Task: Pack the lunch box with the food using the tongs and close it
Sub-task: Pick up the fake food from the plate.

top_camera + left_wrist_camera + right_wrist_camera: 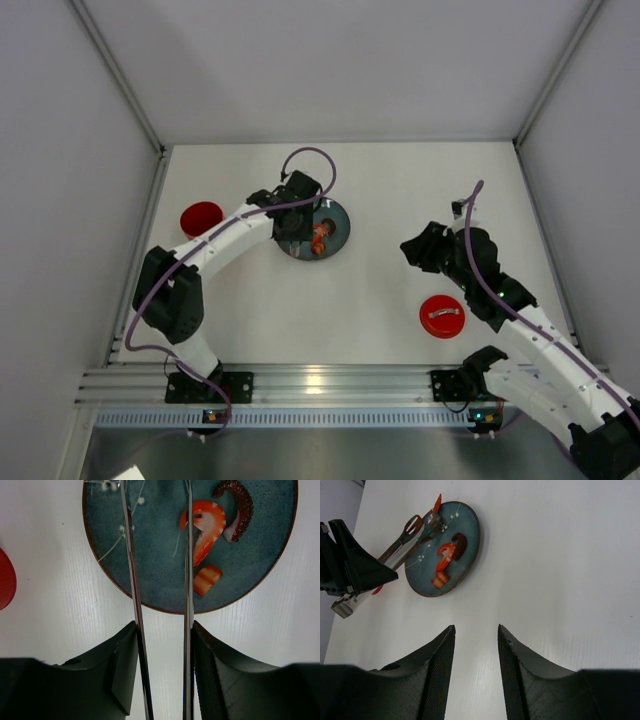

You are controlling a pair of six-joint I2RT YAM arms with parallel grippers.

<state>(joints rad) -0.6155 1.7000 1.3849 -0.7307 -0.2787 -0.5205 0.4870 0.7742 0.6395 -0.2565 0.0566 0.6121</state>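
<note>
Slim silver tongs point(189, 580) are held in my left gripper point(164, 627), which is shut on their two arms; the tips reach out over the blue-grey plate point(155, 580). On the plate lie the food pieces: a curled orange piece point(207, 525), a red-brown curled piece point(240, 507) and an orange wedge point(207, 579). The right tong arm runs beside the curled orange piece. The red lunch box point(201, 218) stands left of the plate point(338, 225), a little apart from my left gripper point(295, 228). My right gripper point(476, 628) stands open over bare table, with nothing between its fingers.
The flat red lid point(441, 316) lies on the table near the front right, just below my right gripper point(418, 250). White walls close in the table at the left, back and right. The right wrist view shows the plate point(470, 535) and tongs point(400, 542) at a distance.
</note>
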